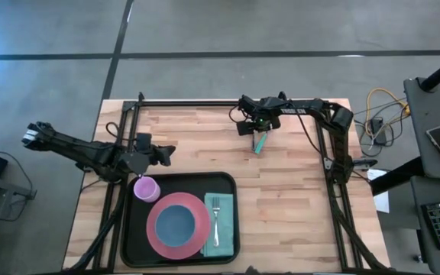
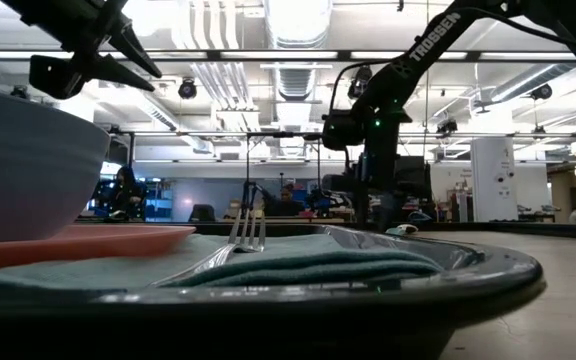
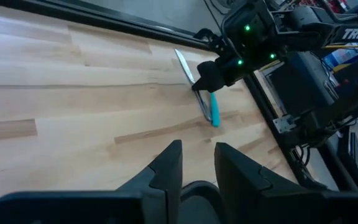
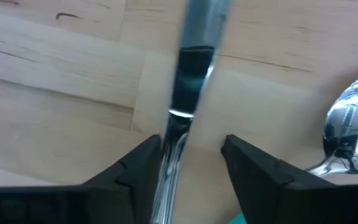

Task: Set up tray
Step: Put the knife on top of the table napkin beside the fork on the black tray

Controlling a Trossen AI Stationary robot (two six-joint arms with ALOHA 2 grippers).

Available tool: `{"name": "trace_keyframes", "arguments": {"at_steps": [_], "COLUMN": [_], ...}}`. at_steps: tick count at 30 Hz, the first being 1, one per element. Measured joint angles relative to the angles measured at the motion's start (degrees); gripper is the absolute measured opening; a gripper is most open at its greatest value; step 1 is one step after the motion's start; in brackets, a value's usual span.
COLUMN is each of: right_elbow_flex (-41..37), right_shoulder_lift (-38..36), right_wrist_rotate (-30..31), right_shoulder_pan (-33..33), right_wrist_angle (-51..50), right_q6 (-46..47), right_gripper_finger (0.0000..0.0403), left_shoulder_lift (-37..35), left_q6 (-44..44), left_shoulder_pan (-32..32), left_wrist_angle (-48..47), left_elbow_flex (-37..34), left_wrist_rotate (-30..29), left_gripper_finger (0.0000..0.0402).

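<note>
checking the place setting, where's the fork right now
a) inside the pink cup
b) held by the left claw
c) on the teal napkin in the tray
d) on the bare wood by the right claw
c: the fork lies on the teal napkin inside the tray, beside the pink plate.

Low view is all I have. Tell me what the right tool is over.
Observer: The right tool is over a metal knife on the bare table, outside the tray.
Operator: Report its fingers.
Observer: In the right wrist view they are open, with the knife's handle between them.
Operator: Say what else lies there.
Observer: A spoon lies beside the knife.
</note>
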Motion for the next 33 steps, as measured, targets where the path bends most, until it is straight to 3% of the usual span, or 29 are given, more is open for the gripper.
{"name": "trace_keyframes", "arguments": {"at_steps": [7,14,22,33], "right_elbow_flex": [-0.6,-0.8,-0.9,-1.1], "right_shoulder_lift": [0.0,0.1,-0.8,-8.8], "right_wrist_rotate": [0.3,0.6,0.7,0.3], "right_shoulder_pan": [0.4,0.5,0.9,4.6], "right_wrist_angle": [0.5,0.6,0.3,-1.3], "right_q6": [0.2,0.7,1.8,3.5], "right_gripper_finger": [0.0083,0.0039,0.0024,0.0021], "left_shoulder_lift": [0.0,0.0,0.0,0.0], "left_q6": [0.0,1.4,2.1,3.9], "left_shoulder_pan": [0.0,0.0,0.0,0.0], "left_wrist_angle": [0.0,0.0,-0.5,-0.5], "left_elbow_flex": [-0.1,-0.2,-0.2,-0.2], "left_wrist_rotate": [0.0,0.1,0.3,1.0], "left_gripper_finger": [0.0075,0.0075,0.0075,0.0075]}}
